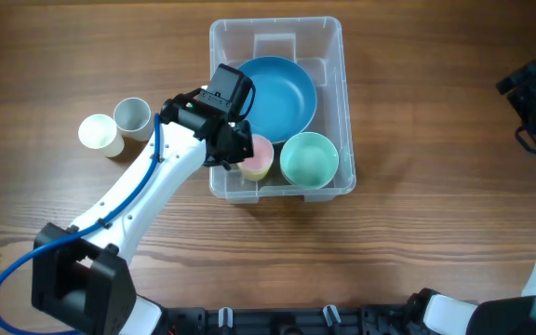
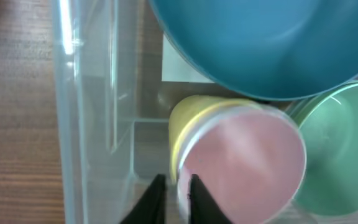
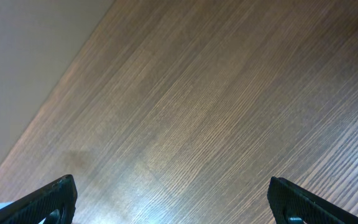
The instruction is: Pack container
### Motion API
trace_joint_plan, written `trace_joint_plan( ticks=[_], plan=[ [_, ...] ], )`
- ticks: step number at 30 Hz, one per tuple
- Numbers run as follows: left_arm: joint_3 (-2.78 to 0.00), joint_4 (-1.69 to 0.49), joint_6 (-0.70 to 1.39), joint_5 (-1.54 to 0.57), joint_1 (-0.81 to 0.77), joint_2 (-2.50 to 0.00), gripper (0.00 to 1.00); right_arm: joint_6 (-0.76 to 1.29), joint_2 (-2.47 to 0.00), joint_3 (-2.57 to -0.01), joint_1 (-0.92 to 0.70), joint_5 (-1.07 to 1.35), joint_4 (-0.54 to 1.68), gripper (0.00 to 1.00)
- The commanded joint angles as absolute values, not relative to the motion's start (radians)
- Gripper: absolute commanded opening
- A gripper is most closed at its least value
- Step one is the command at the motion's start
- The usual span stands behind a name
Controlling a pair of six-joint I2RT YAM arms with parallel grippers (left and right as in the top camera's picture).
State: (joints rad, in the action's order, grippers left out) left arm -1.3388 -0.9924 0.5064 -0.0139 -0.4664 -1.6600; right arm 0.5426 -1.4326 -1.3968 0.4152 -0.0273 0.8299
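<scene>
Left arm [image 1: 128, 200]: I see it reaching from the near-left edge of the table [image 1: 417, 233] towards the middle.
Left gripper [image 2: 176, 183]: narrow. In the left wrist view one finger [image 2: 156, 198] lies outside the rim of the pink cup [image 2: 241, 168] and the other inside it, pinching the wall.
Pink cup: inside the container, in its near-left corner. It appears to sit nested in a yellow cup [image 2: 188, 115]. I cannot tell whether it rests on the floor of the tub.
Green bowl [image 1: 308, 159]: inside the container, near-right corner, just right of the pink cup, open side up.
Container [image 1: 335, 45]: clear tub at the middle of the table, upright, long side running near to far.
Cream cup [image 1: 100, 132]: on the table, well left of the container, open side up.
Pale cup [image 1: 133, 113]: touching or just beside the cream cup, on its far-right side.
Blue bowl [image 1: 282, 93]: inside the container, far of both cups and the green bowl, tilted with its left edge raised.
Right gripper [image 3: 169, 186]: wide apart and holding nothing. I see only bare wood between its fingers. Overhead, the arm sits at the far-right edge, well apart from the container.
</scene>
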Motion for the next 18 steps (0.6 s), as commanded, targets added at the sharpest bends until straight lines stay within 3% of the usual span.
trace_joint_plan(
  ticks=[1, 3, 4, 11, 18],
  plan=[
    [-1.422, -1.044, 0.540, 0.017, -0.455, -1.595, 0.36, 0.553, -1.436, -1.399, 0.416, -0.029, 0.827, 1.00],
    [-1.475, -1.085, 0.540, 0.073, -0.436, -1.542, 0.67, 0.553, -1.436, -1.399, 0.416, -0.029, 0.827, 1.00],
    [-1.491, -1.098, 0.540, 0.103, -0.423, -1.516, 0.70, 0.553, -1.436, -1.399, 0.416, -0.029, 0.827, 1.00],
    [-1.499, -1.196, 0.570, 0.214, -0.109, -1.420, 0.71, 0.553, -1.436, -1.399, 0.416, -0.029, 0.827, 0.99],
    [-1.489, -1.193, 0.566, 0.092, 0.257, -1.546, 0.70, 0.553, -1.436, -1.399, 0.416, -0.029, 0.827, 1.00]
  ],
)
